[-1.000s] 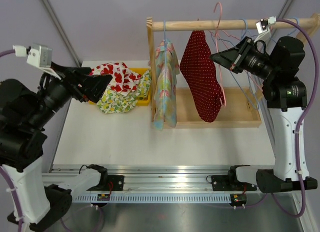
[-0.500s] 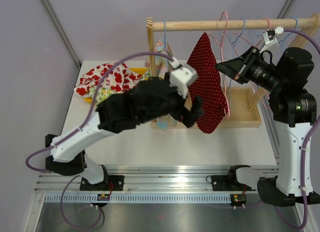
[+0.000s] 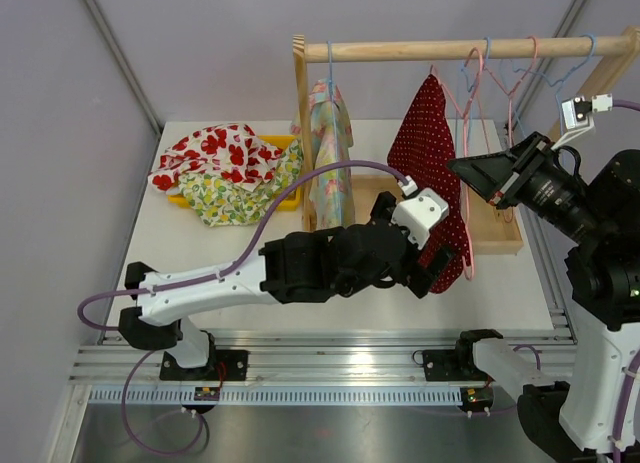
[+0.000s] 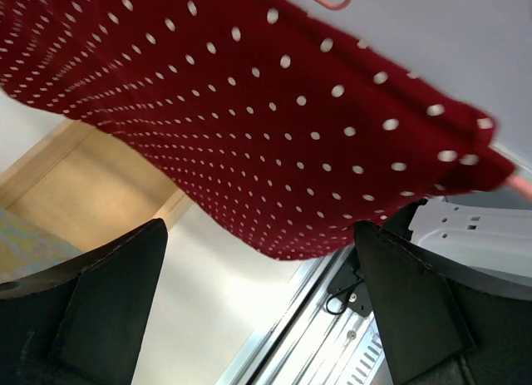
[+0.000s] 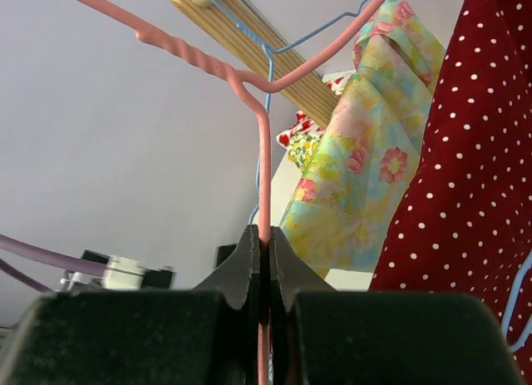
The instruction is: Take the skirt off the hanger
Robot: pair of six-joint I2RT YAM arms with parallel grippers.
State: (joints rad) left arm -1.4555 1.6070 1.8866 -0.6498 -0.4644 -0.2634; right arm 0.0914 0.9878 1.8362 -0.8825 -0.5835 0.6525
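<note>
The red white-dotted skirt hangs on a pink wire hanger in front of the wooden rack. My right gripper is shut on the hanger's wire, jaws pinched tight around it. The skirt also shows at the right of the right wrist view. My left gripper is open at the skirt's lower hem. In the left wrist view its two fingers stand wide apart just below the hem, holding nothing.
A floral garment hangs on a blue hanger at the left end of the wooden rod. Several empty pink and blue hangers hang at the right. A yellow tray with patterned clothes sits back left. The rack's wooden base lies behind the skirt.
My left arm swung from the far left across the table to the skirt's lower hem. My right gripper moved right and nearer with the hanger, and the skirt shifted with it.
</note>
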